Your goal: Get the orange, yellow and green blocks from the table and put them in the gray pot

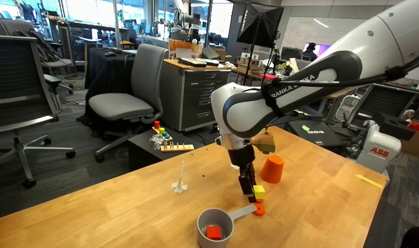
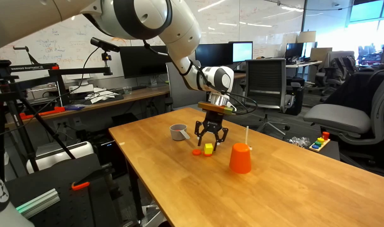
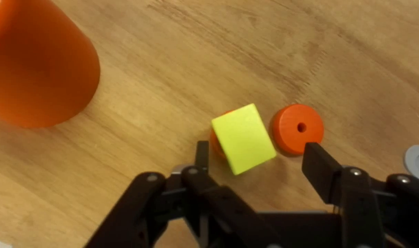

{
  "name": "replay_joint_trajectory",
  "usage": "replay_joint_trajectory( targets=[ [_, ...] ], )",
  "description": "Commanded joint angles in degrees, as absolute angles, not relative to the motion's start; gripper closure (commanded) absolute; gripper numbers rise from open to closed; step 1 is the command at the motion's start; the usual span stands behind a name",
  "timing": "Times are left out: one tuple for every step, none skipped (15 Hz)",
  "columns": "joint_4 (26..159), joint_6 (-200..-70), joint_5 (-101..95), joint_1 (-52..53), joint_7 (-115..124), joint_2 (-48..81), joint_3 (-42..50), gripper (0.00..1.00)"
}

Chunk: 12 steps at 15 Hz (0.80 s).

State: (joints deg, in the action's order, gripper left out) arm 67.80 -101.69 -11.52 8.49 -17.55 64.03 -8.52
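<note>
Gripper (image 3: 257,146): fingers (image 3: 317,168) parted wider than the yellow block (image 3: 243,139), one to either side of it in the wrist view, gaps showing on both sides; nothing gripped. The tips are about level with the block.
Yellow block: seated on an orange disc (image 3: 216,145), set at an angle to the fingers.
Loose disc (image 3: 292,134): orange, centre hole visible, flat on the table (image 2: 195,189) just beside the yellow block.
Gray pot (image 2: 176,135): upright, near the yellow block, on the same side as the loose disc; handle (image 1: 243,212) pointing roughly toward the block.
Orange-red block (image 1: 213,233): inside the gray pot, apart from the yellow block.
Upside-down orange cup (image 2: 240,159): tapering upward, near the yellow block, on the side away from the gray pot.
Upright stick (image 1: 181,173): thin, pale, in a crumpled base on the table, well apart from the yellow block.
Peg toy (image 1: 162,131): red, yellow, green and blue pieces, on a black stand (image 1: 144,151) off the table, well apart from the yellow block.
</note>
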Motion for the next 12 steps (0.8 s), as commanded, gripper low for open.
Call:
replay_joint_trajectory(
  targets=[
    [71.22, -102.84, -10.66, 7.64, -16.88, 61.17, -8.99, 0.58],
    [71.44, -102.85, -10.62, 7.53, -16.78, 60.98, -8.98, 0.67],
    [71.64, -102.89, -10.6, 7.42, -16.72, 60.8, -8.98, 0.73],
    [71.84, -102.81, -10.51, 7.27, -16.62, 60.62, -8.98, 0.82],
    [71.57, -102.57, -9.85, 7.77, -16.8, 60.66, -8.2, 0.89],
    [71.85, -102.59, -9.79, 7.71, -16.71, 60.4, -8.17, 0.9],
    [72.0, -102.53, -9.74, 7.72, -16.6, 60.17, -8.11, 0.88],
    [72.02, -102.45, -9.6, 7.73, -16.54, 60.02, -8.13, 0.88],
    [71.81, -102.16, -9.36, 7.79, -16.69, 59.87, -8.29, 0.88],
    [71.48, -101.95, -9.34, 8.04, -16.74, 59.66, -8.39, 0.88],
    [71.2, -101.8, -9.29, 8.24, -16.73, 59.42, -8.51, 0.88],
    [70.87, -101.67, -9.26, 8.57, -16.79, 59.03, -8.72, 0.88]
  ],
)
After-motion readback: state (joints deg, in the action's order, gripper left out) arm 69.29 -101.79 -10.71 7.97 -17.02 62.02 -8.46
